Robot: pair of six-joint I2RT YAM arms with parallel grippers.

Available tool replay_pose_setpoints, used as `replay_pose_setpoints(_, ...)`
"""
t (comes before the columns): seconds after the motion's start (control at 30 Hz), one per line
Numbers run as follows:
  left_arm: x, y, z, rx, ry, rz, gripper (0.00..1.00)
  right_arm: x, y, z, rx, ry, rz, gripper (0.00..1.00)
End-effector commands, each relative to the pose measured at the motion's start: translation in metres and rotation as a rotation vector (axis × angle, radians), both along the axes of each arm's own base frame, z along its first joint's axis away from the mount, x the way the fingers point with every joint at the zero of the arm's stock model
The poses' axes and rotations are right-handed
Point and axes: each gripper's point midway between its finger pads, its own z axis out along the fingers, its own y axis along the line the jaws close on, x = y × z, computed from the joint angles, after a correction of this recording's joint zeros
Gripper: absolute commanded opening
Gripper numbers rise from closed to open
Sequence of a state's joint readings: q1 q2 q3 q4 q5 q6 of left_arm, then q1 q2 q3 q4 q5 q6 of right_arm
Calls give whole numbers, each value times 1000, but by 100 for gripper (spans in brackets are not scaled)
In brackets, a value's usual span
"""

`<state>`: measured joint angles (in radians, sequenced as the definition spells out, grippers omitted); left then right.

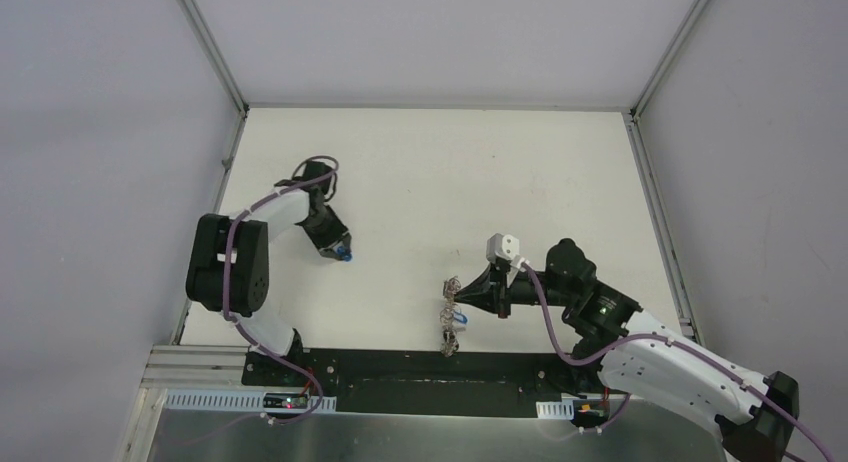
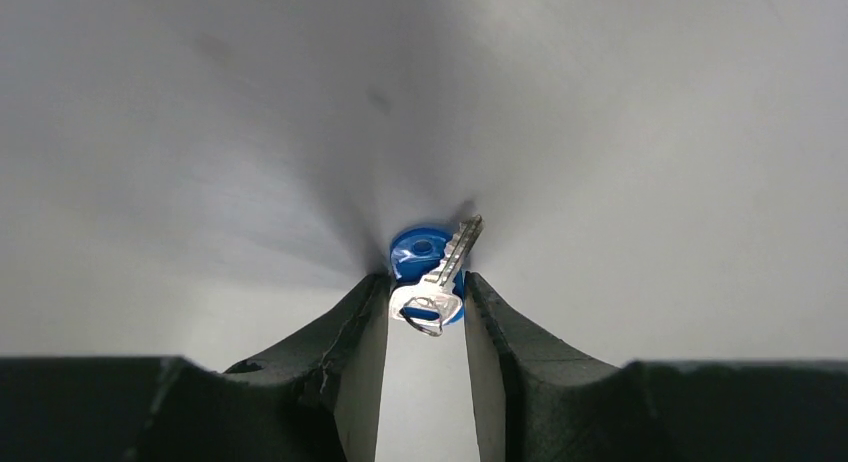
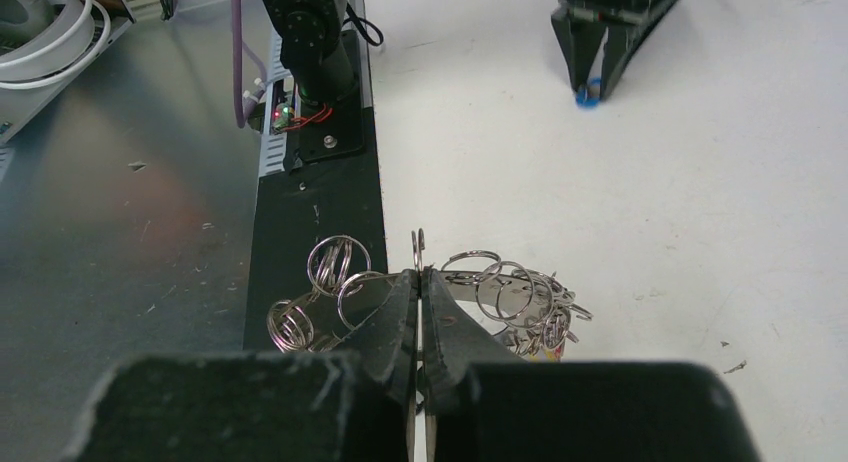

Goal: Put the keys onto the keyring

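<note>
The left gripper (image 2: 426, 294), toward the table's (image 1: 450, 162) left edge, pinches a silver key (image 2: 425, 257) with a blue tag between its fingertips, the blade jutting just past them. The right gripper (image 3: 420, 282) is clamped tight on the keyring (image 3: 505, 287) near the table's near edge, with wire loops spilling either side of its tips.

No lettering, number, brand or sign can be read in any view. The metal of the key (image 2: 440, 300) with the blue tag is too blurred to show a stamp. The circuit board (image 3: 290, 117) at the near left, lit red and green, is too small for any marking to be made out.
</note>
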<state>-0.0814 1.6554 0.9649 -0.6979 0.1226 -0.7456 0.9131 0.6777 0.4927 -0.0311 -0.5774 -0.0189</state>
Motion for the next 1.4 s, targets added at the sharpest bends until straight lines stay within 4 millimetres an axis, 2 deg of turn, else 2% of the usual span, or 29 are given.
replay_pose_setpoints(0.0,-42,-87,-14,-105,78,-136,33,-1,-4,37,108,-37,-28,0)
replay_pose_setpoints(0.07,-57,-100,-12,-82,70,-183,33,-4,-8,35,100,-23,-31,0)
replay_pose_setpoints(0.17,-76,-102,-6,-47,52,-223,36,-6,-13,33,93,-17,-42,0)
replay_pose_setpoints(0.2,-85,-99,-6,-36,52,-228,40,-6,-14,33,95,-14,-46,0)
replay_pose_setpoints(0.33,-101,-91,4,-37,27,-253,77,-6,-16,30,97,-3,-54,0)
replay_pose_setpoints(0.4,-105,-89,15,-48,-7,-262,83,-7,-15,28,94,5,-54,0)
replay_pose_setpoints(0.43,-107,-89,19,-56,-19,-268,83,-7,-15,28,94,8,-54,0)
replay_pose_setpoints(0.57,-111,-96,35,-94,-68,-288,70,-5,-13,27,97,17,-57,0)
replay_pose_setpoints(0.7,-110,-105,41,-74,-97,-338,60,-5,-13,27,95,23,-60,0)
replay_pose_setpoints(0.87,-101,-126,46,-16,-142,-571,58,-5,-14,26,96,31,-65,0)
replay_pose_setpoints(1.03,-90,-148,54,43,-221,-853,50,-5,-14,25,98,38,-72,0)
replay_pose_setpoints(1.13,-87,-161,62,30,-270,-974,48,-4,-14,24,95,38,-74,0)
replay_pose_setpoints(1.37,-90,-167,64,10,-301,-1142,39,-5,-15,24,98,39,-77,0)
